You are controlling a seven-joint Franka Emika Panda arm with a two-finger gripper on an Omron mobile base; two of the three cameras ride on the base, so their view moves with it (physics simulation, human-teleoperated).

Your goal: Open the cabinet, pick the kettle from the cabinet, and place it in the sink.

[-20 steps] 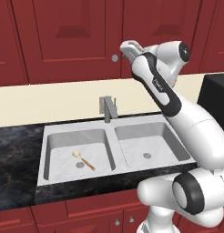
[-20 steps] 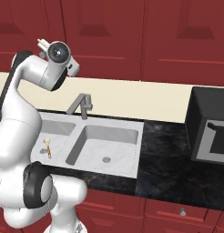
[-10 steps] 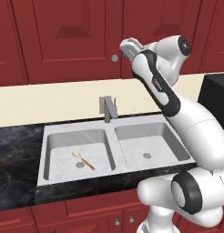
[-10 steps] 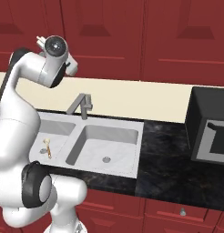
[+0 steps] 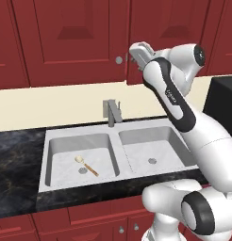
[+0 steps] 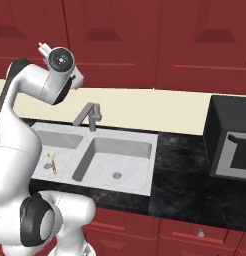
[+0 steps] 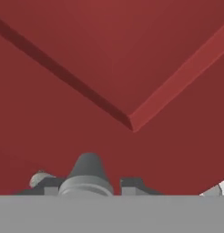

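Note:
The dark red cabinet [image 5: 75, 42] [image 6: 110, 45] hangs above the counter with the right door barely open, so the kettle is hidden. My gripper [image 5: 135, 51] [image 6: 43, 47] is raised against the right door by the centre seam, just right of the left door's round silver knob [image 5: 119, 60]. In the hand view the door panel [image 7: 109, 68] is very close, and a grey knob [image 7: 89, 175] stands between my dark fingertips [image 7: 132, 184]. The gripper [image 7: 92, 184] looks open around it. The light grey double sink [image 5: 136, 134] [image 6: 145, 165] lies below.
A small wooden-handled spoon [image 5: 87, 164] [image 6: 51, 161] lies in the left basin. The square grey faucet [image 5: 111, 112] [image 6: 90, 116] rises behind the basins. A black microwave [image 6: 230, 145] stands on the dark counter to the right. A second knob [image 7: 38, 178] shows beside my left fingertip.
The hand has shifted only slightly at the cabinet door, turning a little at the wrist. The right door has begun to open and the sink is unchanged.

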